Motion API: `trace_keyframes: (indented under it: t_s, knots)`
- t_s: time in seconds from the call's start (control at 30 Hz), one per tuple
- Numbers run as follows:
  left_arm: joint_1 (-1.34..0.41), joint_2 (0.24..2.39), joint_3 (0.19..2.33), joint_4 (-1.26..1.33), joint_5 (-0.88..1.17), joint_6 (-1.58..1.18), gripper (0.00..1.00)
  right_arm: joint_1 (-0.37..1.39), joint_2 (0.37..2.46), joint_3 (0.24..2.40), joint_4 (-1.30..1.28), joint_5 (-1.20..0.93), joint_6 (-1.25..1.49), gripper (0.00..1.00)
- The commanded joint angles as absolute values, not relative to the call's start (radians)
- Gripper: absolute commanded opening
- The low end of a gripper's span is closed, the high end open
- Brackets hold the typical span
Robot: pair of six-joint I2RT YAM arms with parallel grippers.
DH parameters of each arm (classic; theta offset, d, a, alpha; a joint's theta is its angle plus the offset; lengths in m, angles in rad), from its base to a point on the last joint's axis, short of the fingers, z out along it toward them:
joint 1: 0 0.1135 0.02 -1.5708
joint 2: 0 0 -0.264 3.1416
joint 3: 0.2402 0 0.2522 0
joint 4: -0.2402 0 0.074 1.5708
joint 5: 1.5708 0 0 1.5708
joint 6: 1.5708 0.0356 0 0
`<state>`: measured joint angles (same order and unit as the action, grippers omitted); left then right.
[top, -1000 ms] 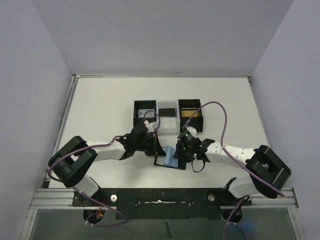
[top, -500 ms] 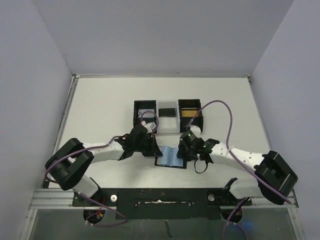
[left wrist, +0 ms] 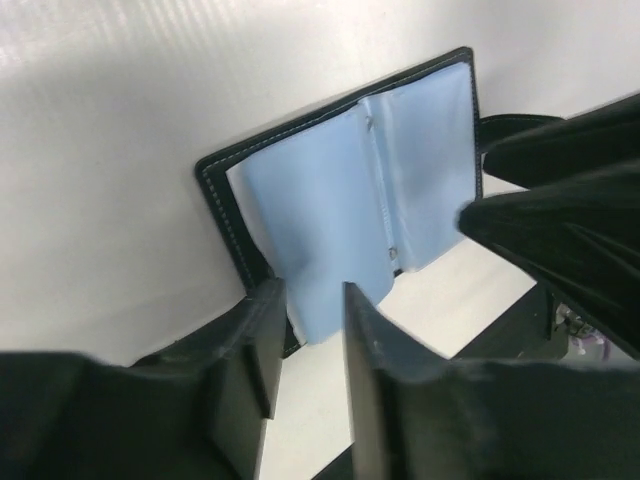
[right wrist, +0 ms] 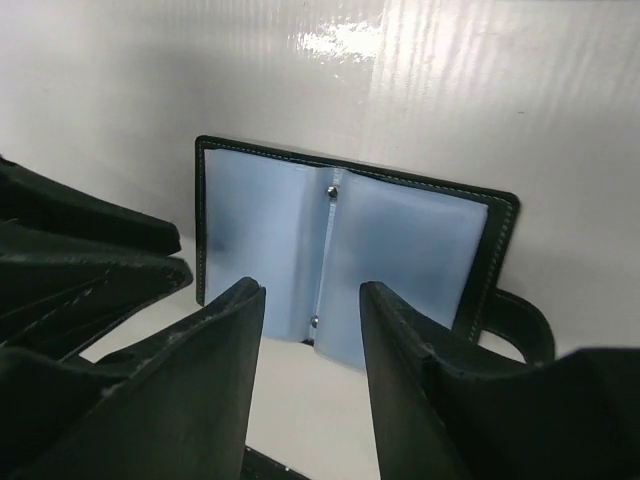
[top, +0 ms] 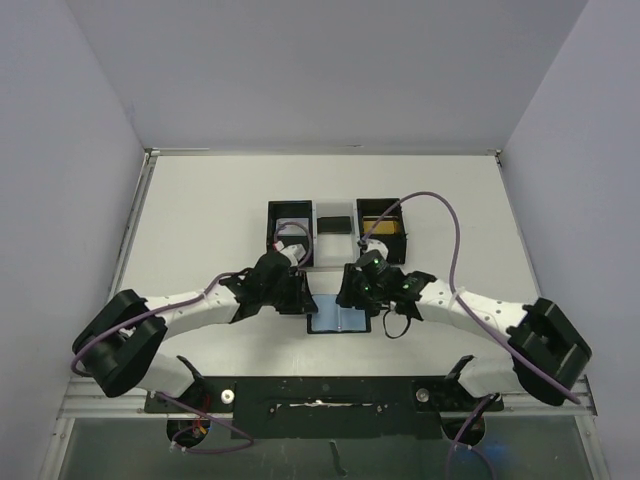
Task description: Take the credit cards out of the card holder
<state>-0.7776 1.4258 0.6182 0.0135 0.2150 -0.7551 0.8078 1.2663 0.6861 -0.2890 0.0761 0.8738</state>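
The card holder [top: 339, 321] lies open and flat on the table, blue-grey pockets up, its black closing tab [right wrist: 517, 327] sticking out to the right. No card shows in its pockets. My left gripper [top: 304, 298] is at its left edge; in the left wrist view [left wrist: 308, 290] the jaws stand slightly apart, with a corner of the blue pocket [left wrist: 315, 215] just beyond the tips. My right gripper [top: 352, 294] is open over its near edge in the right wrist view [right wrist: 312, 288]. A gold-tan card [top: 382, 228] lies in the right black box. The grey-blue card is not clearly visible.
Two black open-top boxes stand behind the holder, the left one [top: 272, 228] and the right one [top: 403, 228]. A small plain black rectangle [top: 335, 224] lies between them. Purple cables loop over both arms. The table's near edge runs along a metal rail [top: 320, 392].
The holder's blue pages, bunched up a second ago, now lie flat and spread. Both grippers have shifted a little to the left; the right one also moved back.
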Motion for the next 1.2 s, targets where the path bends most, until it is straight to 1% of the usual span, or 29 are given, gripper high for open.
trace_keyframes:
  t_s: [0.0,0.07,0.13,0.2,0.27,0.33,0.37,0.43,0.63,0.73,0.77,0.9,0.97,1.03,1.1,1.17]
  knots:
    - [-0.782,1.343,0.634,-0.048,0.15,-0.728,0.36,0.826,1.429,0.769,-0.21,-0.028,0.808,0.42]
    - [-0.781,1.304,0.623,-0.072,0.126,-0.734,0.45,0.838,1.479,0.799,-0.27,0.048,0.818,0.4]
    - [-0.779,1.265,0.62,-0.099,0.096,-0.733,0.5,0.841,1.487,0.821,-0.319,0.097,0.818,0.39]
    - [-0.776,1.222,0.625,-0.136,0.042,-0.726,0.53,0.837,1.45,0.86,-0.334,0.075,0.787,0.4]
    - [-0.77,1.173,0.63,-0.17,-0.013,-0.71,0.6,0.837,1.392,0.926,-0.332,0.074,0.725,0.48]
    - [-0.748,1.119,0.633,-0.187,-0.042,-0.677,0.65,0.834,1.341,0.993,-0.375,0.158,0.666,0.58]
    - [-0.733,1.091,0.639,-0.197,-0.047,-0.661,0.67,0.827,1.318,1.019,-0.395,0.22,0.649,0.66]
    - [-0.697,1.029,0.65,-0.221,-0.056,-0.632,0.68,0.795,1.272,1.043,-0.406,0.299,0.605,0.74]
    - [-0.575,0.837,0.727,-0.327,-0.101,-0.531,0.7,0.654,1.092,1.014,-0.325,0.337,0.453,0.84]
    - [-0.522,0.791,0.77,-0.385,-0.113,-0.466,0.7,0.621,0.985,0.964,-0.251,0.415,0.378,0.98]
    - [-0.506,0.792,0.793,-0.416,-0.118,-0.447,0.7,0.6,0.955,0.952,-0.23,0.418,0.354,0.99]
    - [-0.447,0.799,0.893,-0.518,-0.176,-0.43,0.71,0.479,0.891,0.944,-0.214,0.357,0.257,0.98]
    - [-0.401,0.798,0.922,-0.527,-0.159,-0.405,0.71,0.418,0.883,0.925,-0.207,0.365,0.225,0.98]
    - [-0.339,0.819,0.943,-0.531,-0.132,-0.389,0.72,0.36,0.88,0.881,-0.181,0.416,0.201,0.98]
    - [-0.262,0.845,0.959,-0.537,-0.074,-0.379,0.73,0.293,0.882,0.851,-0.187,0.471,0.212,0.98]
    - [-0.176,0.862,0.979,-0.567,-0.065,-0.376,0.73,0.225,0.877,0.831,-0.213,0.465,0.243,0.98]
